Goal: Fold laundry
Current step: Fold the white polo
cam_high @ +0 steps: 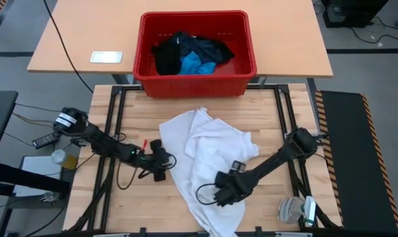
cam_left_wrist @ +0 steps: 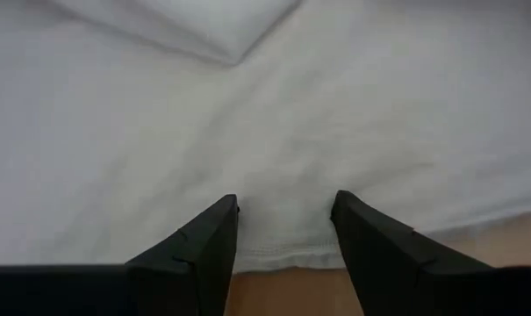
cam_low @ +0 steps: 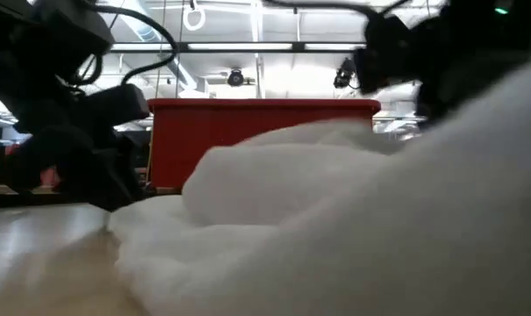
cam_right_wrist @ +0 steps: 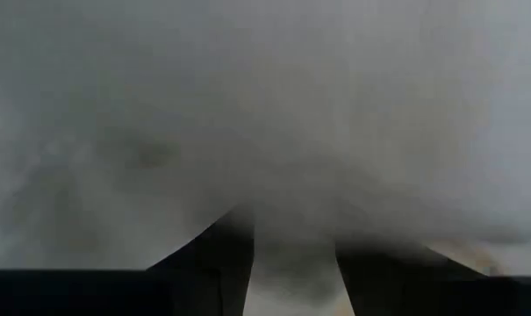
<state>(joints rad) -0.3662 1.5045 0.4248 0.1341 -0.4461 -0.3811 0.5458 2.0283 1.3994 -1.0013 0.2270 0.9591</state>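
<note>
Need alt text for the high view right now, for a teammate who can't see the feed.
A crumpled white shirt lies spread on the wooden table, with the left gripper at its left edge and the right gripper on its lower right part. Behind it, a red crate holds black garments and a bright blue piece.
</note>
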